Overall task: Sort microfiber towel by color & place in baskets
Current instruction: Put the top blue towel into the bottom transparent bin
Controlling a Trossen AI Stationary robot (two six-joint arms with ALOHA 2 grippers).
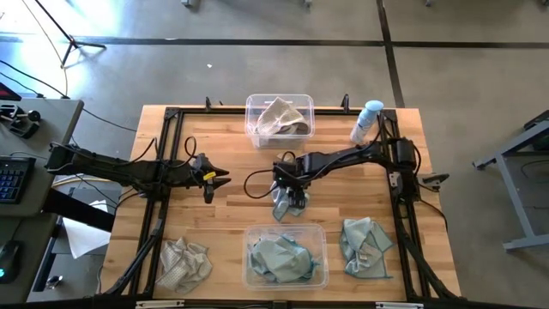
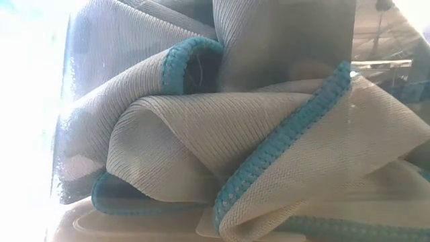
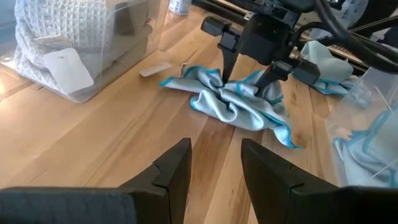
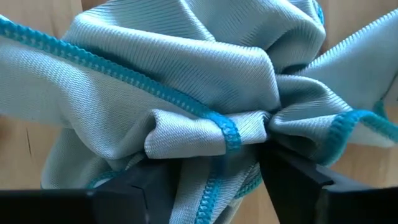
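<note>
Right gripper (image 1: 289, 199): at bench centre, fingers closing on a crumpled teal towel (image 1: 286, 206) lying on the wood; ribbed weave, bright stitched edge.
Left gripper (image 1: 220, 178): 9 o'clock of that towel, fingers apart, empty.
Far basket (image 1: 254, 104): 12 o'clock, clear plastic, holds a beige waffle-weave towel (image 1: 281, 117).
Near basket (image 1: 319, 276): 6 o'clock, holds teal towels (image 1: 280, 257).
Loose towels: beige (image 1: 184, 263) at 7 o'clock, teal (image 1: 365, 246) at 5 o'clock.

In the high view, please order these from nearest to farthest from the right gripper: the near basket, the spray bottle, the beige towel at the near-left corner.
From the right gripper:
1. Near basket, just below it.
2. Spray bottle, far-right edge.
3. Beige towel, near-left corner.
</note>
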